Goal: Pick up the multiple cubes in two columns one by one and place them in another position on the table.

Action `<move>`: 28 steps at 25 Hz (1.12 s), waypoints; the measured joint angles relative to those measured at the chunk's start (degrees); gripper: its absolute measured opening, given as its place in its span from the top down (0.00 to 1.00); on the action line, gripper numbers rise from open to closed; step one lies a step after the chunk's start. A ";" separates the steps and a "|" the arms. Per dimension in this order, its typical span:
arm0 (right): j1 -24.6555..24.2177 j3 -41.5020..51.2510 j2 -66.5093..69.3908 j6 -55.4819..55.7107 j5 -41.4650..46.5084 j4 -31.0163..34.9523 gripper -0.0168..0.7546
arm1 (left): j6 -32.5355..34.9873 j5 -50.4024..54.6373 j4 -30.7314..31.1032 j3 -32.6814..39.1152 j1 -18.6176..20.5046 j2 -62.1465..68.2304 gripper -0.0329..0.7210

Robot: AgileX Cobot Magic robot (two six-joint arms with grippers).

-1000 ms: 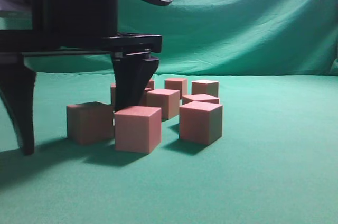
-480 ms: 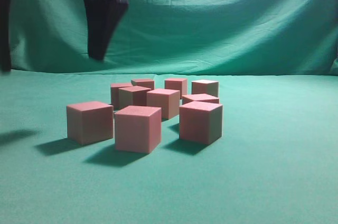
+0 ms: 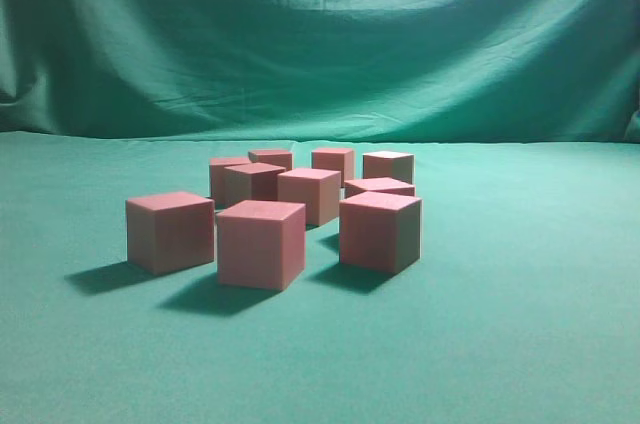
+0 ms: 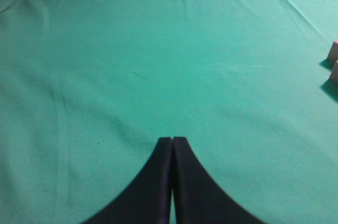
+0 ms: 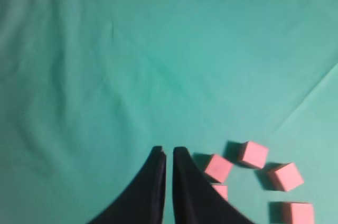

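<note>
Green cloth table [image 3: 520,324] is dotted with pink cubes [image 3: 262,242] clustered at center; both grippers, left [image 4: 172,140] and right [image 5: 168,152], are clenched empty.

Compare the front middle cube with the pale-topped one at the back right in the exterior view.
The front middle cube stands nearest the camera; the pale-topped cube stands in the far row. The front cube's top is reddish pink; the back cube's looks tan. The front cube is unobstructed; another cube hides the back one's lower edge. Both sit flat on the table.
</note>
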 joint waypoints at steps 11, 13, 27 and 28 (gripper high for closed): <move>0.00 -0.40 -22.97 0.00 1.38 0.70 0.92 | 0.00 0.00 0.00 0.00 0.00 0.00 0.96; 0.00 -0.40 -27.47 0.00 1.50 2.20 0.92 | 0.00 0.00 0.00 0.00 0.00 0.00 0.96; 0.00 22.05 -50.77 -5.81 1.72 7.33 0.92 | 0.00 0.00 0.00 0.00 0.00 0.00 0.96; 0.00 25.79 -52.41 -5.81 0.86 7.75 0.92 | 0.00 0.00 0.00 0.00 0.00 0.00 0.96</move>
